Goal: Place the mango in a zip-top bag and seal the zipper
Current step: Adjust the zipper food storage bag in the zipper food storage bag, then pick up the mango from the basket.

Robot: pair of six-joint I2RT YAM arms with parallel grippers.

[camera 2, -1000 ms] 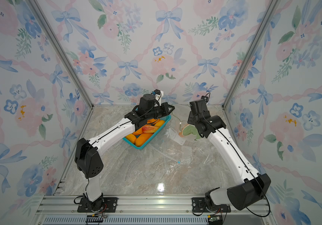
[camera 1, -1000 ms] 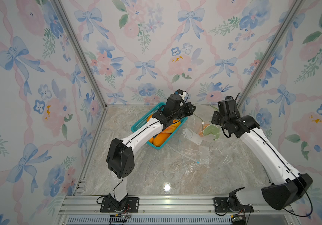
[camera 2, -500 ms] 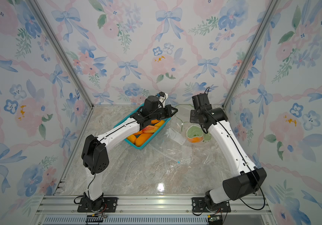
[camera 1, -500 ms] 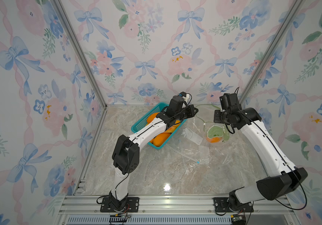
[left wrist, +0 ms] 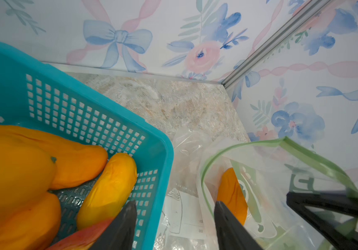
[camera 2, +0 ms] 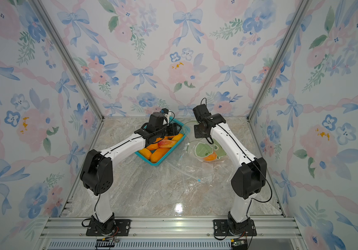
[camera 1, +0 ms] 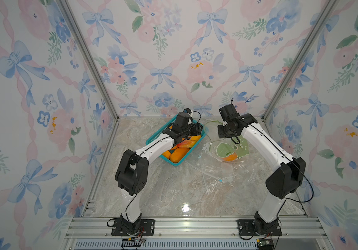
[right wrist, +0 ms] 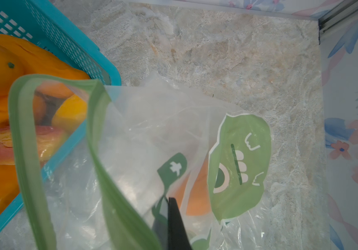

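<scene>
On my far left the teal basket (camera 1: 174, 163) sits on the marble bench (camera 1: 173, 190) towards the back wall, with several loose orange mangoes (camera 1: 178, 155) and one reddish one inside. My left claw (left wrist: 174, 203) hangs over the basket's right end. Its jaws are spread well apart with nothing between them, one finger (left wrist: 121, 227) above the basket's inside and the other finger (left wrist: 228, 227) just outside the basket wall, against the rim of the bag.

Just right of the basket is the zip-top bag (camera 1: 228, 151), clear with green printed patches. Its green zipper strip (right wrist: 24, 134) is lifted and gaping in a wide loop. The mango (camera 1: 230, 157) lies at the bottom of the bag, partly hidden behind the print. Some clear plastic (camera 1: 212, 173) lies flat on the bench in front of it.

Furthest right, my right claw (right wrist: 166, 207) is closed tight, pinching the bag's wall near the zipper and holding the mouth up.
</scene>
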